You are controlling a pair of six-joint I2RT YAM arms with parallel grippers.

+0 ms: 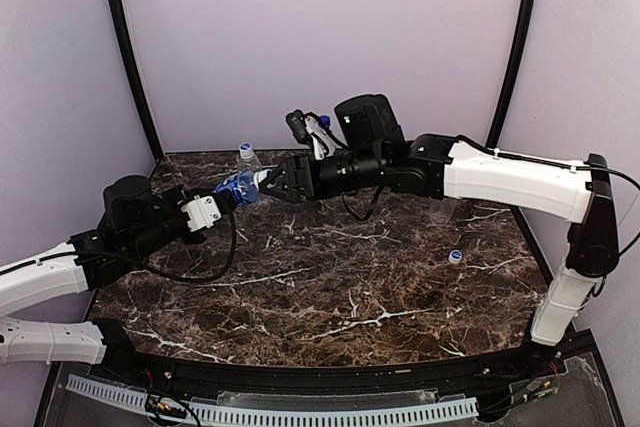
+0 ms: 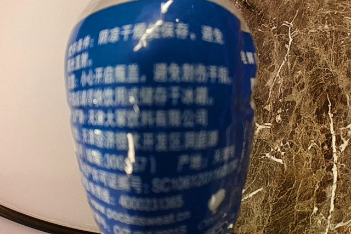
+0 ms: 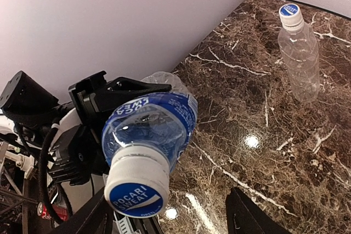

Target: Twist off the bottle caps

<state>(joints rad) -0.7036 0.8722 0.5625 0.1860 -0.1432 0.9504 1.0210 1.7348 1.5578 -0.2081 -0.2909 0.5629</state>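
Observation:
My left gripper (image 1: 222, 197) is shut on a blue-labelled bottle (image 1: 238, 187) and holds it above the table, lying sideways with its neck pointing right. The label fills the left wrist view (image 2: 159, 119), which hides my fingers there. In the right wrist view the bottle (image 3: 153, 124) points at the camera, its white cap (image 3: 137, 190) with a blue "Pocari Sweat" top still on. My right gripper (image 3: 170, 220) is open, with the cap between its fingers (image 3: 252, 217), close to the left one. In the top view the right gripper (image 1: 271, 185) is at the bottle's neck.
An unlabelled clear bottle (image 3: 299, 58) with its cap (image 3: 289, 12) on stands at the back of the marble table (image 1: 330, 287), also seen in the top view (image 1: 247, 155). A loose cap (image 1: 455, 257) lies on the table at the right. Walls enclose three sides.

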